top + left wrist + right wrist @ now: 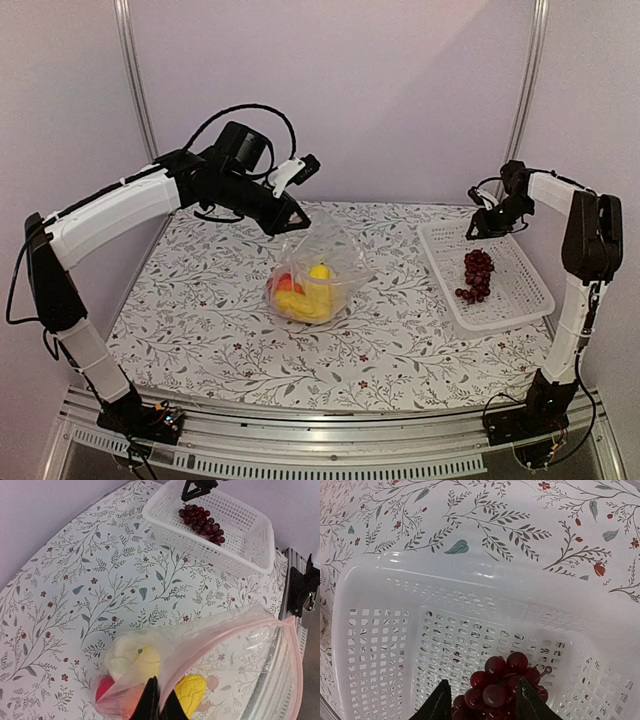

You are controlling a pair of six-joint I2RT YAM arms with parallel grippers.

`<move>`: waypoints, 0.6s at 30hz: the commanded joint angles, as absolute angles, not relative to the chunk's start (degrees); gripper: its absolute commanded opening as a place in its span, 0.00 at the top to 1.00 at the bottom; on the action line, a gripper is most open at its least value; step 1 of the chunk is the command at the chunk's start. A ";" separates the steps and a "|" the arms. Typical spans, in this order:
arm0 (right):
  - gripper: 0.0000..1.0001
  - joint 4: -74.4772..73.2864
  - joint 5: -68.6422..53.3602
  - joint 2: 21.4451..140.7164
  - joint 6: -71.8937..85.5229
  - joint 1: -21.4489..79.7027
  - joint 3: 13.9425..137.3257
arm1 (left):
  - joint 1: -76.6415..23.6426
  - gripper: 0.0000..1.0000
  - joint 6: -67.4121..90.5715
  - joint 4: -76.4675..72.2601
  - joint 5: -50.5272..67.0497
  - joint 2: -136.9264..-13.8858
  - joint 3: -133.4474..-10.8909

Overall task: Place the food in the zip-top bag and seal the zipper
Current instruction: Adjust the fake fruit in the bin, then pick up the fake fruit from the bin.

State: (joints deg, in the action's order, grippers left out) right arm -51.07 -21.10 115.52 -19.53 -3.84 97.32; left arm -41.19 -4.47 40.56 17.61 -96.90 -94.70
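Observation:
The zip-top bag (328, 252) stands mid-table, its mouth held up by my left gripper (296, 222), which is shut on the mouth edge (159, 700). The pinkish zipper strip (227, 634) runs along the open mouth. Inside lie the white cauliflower (124, 652), a yellow lemon-like piece (191, 692), the red pepper (104, 687) and an orange piece (131, 700). The dark red grape bunch (478, 272) lies in the white mesh basket (522, 285). My right gripper (486, 226) is open just above the bunch's far end, with grapes (496, 682) showing between its fingers (438, 704).
The basket (200, 546) stands at the right of the flower-patterned table, near its right edge. The right gripper also shows in the left wrist view (196, 487) over the grapes (202, 521). The aluminium frame rail (320, 425) runs along the near edge.

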 commanded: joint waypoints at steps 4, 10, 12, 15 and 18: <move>0.60 -47.57 -13.34 119.47 -15.83 -4.45 98.96 | -41.92 0.95 -4.35 39.81 17.78 -96.61 -93.29; 0.62 -45.92 -9.68 121.12 -15.24 -5.09 99.38 | -41.93 0.95 -4.44 39.23 17.70 -96.74 -92.03; 0.62 -45.82 -9.22 121.80 -15.08 -5.10 99.33 | -41.96 0.95 -4.44 39.20 17.72 -96.67 -91.90; 0.59 -45.67 -8.60 123.28 -14.78 -5.03 99.25 | -41.96 0.96 -4.60 39.15 17.76 -96.60 -91.85; 0.53 -46.01 -9.16 124.86 -14.70 -5.10 99.27 | -41.97 0.95 -4.67 39.20 17.71 -96.45 -91.89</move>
State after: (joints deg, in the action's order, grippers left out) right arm -46.39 -10.22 121.73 -15.27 -4.99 98.13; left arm -41.21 -4.47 39.68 17.56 -96.90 -92.84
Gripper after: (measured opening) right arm 0.437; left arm 0.046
